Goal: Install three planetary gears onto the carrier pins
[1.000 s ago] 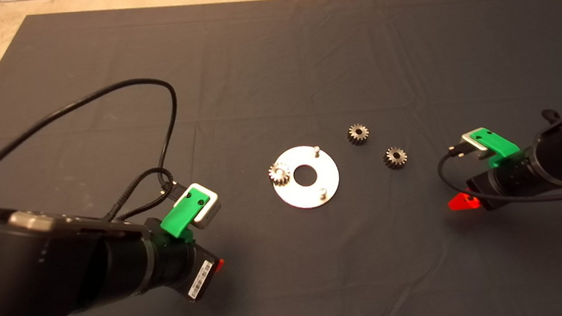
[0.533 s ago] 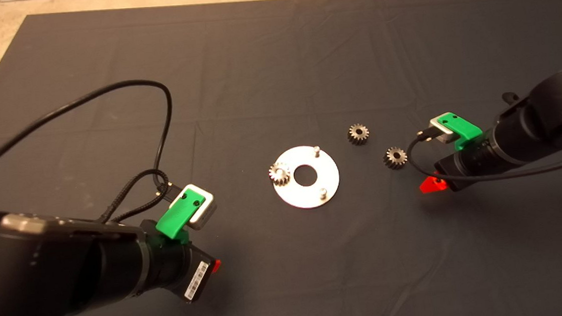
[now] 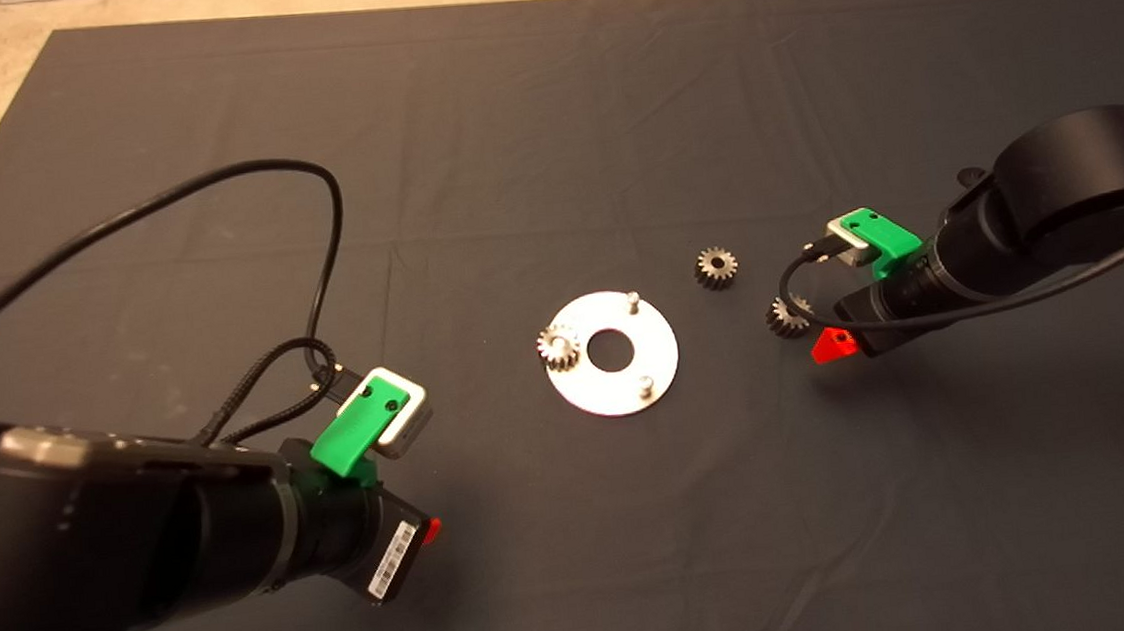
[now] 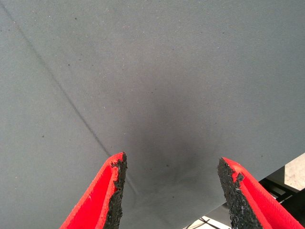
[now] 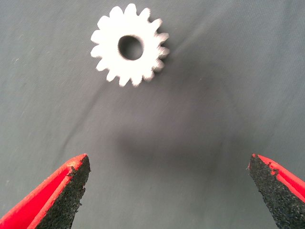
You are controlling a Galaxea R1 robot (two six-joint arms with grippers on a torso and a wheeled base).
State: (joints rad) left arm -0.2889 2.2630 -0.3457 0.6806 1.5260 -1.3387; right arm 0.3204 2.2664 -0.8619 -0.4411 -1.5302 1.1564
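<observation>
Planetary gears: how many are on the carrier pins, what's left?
Done: one gear sits at a pin on the disc. In hand: the right gripper, open, hovers beside a loose gear on the mat. Left: that gear and another, for two bare pins. The left gripper is idle, open.

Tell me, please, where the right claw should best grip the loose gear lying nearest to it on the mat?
Probably from above, across the toothed rim. That gear lies flat, bore upward, clear of the other loose gear. The right claw is open and wide enough.
</observation>
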